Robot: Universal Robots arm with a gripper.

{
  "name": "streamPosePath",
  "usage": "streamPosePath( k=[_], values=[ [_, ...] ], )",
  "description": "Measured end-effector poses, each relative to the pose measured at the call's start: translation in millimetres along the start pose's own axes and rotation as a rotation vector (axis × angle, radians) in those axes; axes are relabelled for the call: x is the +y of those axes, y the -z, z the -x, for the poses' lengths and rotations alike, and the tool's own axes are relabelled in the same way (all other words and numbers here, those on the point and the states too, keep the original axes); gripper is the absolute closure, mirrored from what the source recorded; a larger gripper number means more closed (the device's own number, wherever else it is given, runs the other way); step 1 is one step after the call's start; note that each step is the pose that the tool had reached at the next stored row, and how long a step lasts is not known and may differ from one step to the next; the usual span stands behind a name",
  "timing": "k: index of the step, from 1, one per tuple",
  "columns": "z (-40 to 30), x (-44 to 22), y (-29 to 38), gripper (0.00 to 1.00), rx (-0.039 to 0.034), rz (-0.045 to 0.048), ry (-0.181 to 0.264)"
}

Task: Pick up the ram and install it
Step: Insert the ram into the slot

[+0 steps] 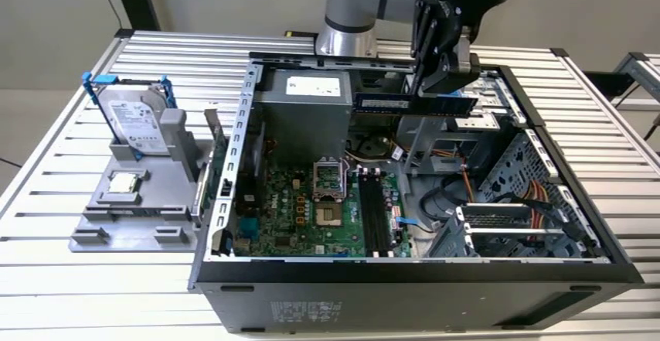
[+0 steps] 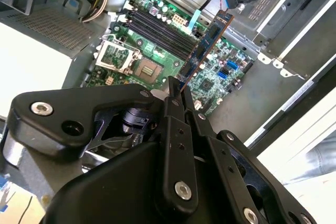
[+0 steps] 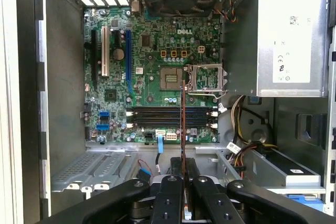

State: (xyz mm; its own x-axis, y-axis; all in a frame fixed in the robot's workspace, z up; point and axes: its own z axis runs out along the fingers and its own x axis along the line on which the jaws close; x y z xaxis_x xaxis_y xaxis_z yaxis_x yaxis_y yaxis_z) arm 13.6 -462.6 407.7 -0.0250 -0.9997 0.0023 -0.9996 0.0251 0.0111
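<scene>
Sitting open on the slatted metal table point(image 1: 52, 294), the computer case point(image 1: 413, 287) is holding a green motherboard point(image 1: 294, 217) on its floor. It is also holding a grey power supply point(image 1: 299, 113) against the far wall and a perforated drive cage point(image 1: 515, 175) with orange cables on the exterior view's right. Black memory slots point(image 1: 373, 213) are running side by side across the board, just beside the CPU socket point(image 1: 332, 216).

On the exterior view's left of the case, a grey fixture tray point(image 1: 113, 236) is resting on the table. It is carrying a silver hard drive in a blue frame point(image 1: 134, 117) standing upright and a small square CPU chip point(image 1: 124, 182) lying flat in a recess.

The gripper point(image 1: 438, 93) is hanging over the far part of the case with its fingers clenched on the ram point(image 1: 390, 103). The ram is hanging in the air above the interior, apart from the slots, its long edge lying level in the exterior view.

It is showing as a thin, long blue-green stick with a row of dark chips along its face. In the second wrist view the ram point(image 2: 207, 43) is jutting out from the fingertips over the board. In the first wrist view it is appearing edge-on as a narrow line point(image 3: 183, 124) crossing the slots.
</scene>
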Motion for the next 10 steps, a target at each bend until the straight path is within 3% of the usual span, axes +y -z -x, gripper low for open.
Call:
streamPosePath(
  k=[10],
  values=[
    [0.0,0.0,-0.1,1.00,-0.0009,0.0001,-0.067]
  ],
)
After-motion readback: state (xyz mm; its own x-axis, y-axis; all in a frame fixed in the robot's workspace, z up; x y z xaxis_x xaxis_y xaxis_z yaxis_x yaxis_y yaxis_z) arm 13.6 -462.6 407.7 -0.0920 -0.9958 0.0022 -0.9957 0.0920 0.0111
